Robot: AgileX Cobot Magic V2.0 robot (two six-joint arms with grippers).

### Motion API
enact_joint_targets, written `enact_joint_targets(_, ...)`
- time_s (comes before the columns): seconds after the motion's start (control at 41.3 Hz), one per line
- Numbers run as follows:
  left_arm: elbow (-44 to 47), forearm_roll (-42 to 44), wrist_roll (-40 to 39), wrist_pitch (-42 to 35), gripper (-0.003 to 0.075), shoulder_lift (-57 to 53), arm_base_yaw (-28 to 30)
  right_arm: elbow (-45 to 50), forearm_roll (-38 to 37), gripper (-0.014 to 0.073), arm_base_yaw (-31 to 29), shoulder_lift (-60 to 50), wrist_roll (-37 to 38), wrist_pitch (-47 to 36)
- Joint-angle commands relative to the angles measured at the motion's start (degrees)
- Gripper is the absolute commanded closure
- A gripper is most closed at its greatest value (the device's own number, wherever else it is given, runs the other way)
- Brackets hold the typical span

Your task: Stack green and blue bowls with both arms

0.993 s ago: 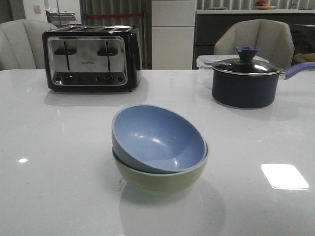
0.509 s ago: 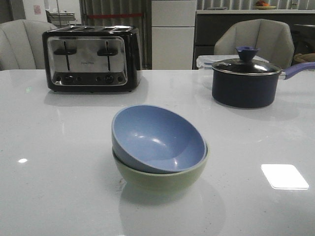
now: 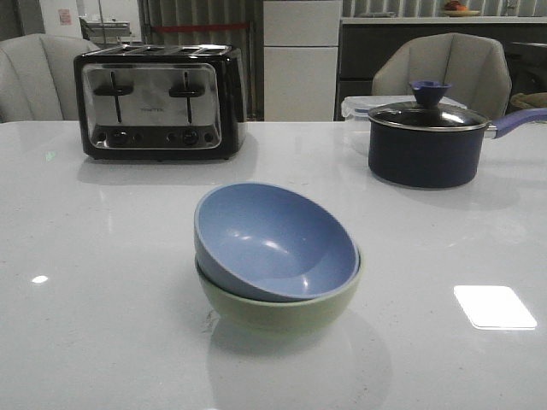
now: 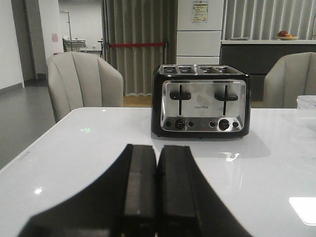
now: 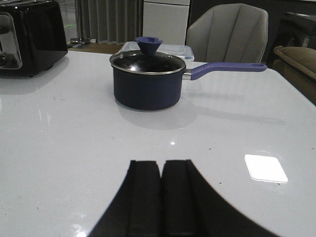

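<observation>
Bowls sit nested near the middle of my white table [image 3: 85,256]: the blue bowl [image 3: 275,239] lies inside the green bowl [image 3: 278,309], tipped so its opening leans toward the front and its far rim rides higher than the green rim. Neither of my claws touches them, and neither shows in the front view.

Behind the bowls on my left stands the toaster [image 3: 159,102], chrome-faced with black ends, well apart from the stack. Behind them on my right stands the saucepan [image 3: 425,143], dark, with a glass lid, a blue knob and a blue handle pointing right. A clear lidded box [image 5: 170,49] lies just behind the pan.

My left claw [image 4: 157,182] is pressed together, its two pads meeting with nothing between them, hanging over bare table and facing the toaster. My right claw [image 5: 161,190] is likewise pressed together and holds nothing, over bare table, facing the saucepan.
</observation>
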Motion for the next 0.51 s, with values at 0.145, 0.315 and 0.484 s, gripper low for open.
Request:
enact_joint_targets(0.145, 0.3, -0.6, 0.1, -4.9, 0.0627, -1.2, -0.1, -0.2, 0.4, 0.0566, 0.8, -1.3, -0.4, -6.1)
enact_joint_targets(0.315, 0.3, -0.6, 0.1, -4.9, 0.0627, -1.2, -0.1, -0.2, 0.4, 0.0566, 0.8, -1.3, -0.4, -7.7)
enact_joint_targets(0.484, 0.3, -0.6, 0.1, -4.9, 0.0627, -1.2, -0.1, -0.2, -11.3, 0.0566, 1.0, -1.3, 11.1, -11.9)
